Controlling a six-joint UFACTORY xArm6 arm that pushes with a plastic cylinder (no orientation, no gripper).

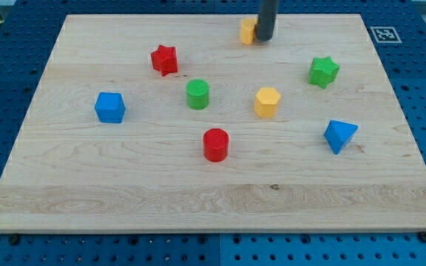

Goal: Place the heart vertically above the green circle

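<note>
Clawless, my tip [264, 38] touches a half-hidden yellow block [248, 31] on the pale wooden board [124, 185].

The rod [265, 19] is cut off by the view's top edge, its upper length out of sight; it covers the right part of a yellow block [248, 31], whose shape cannot be told; the counter [124, 185] has its bottom corners within the frame.
</note>
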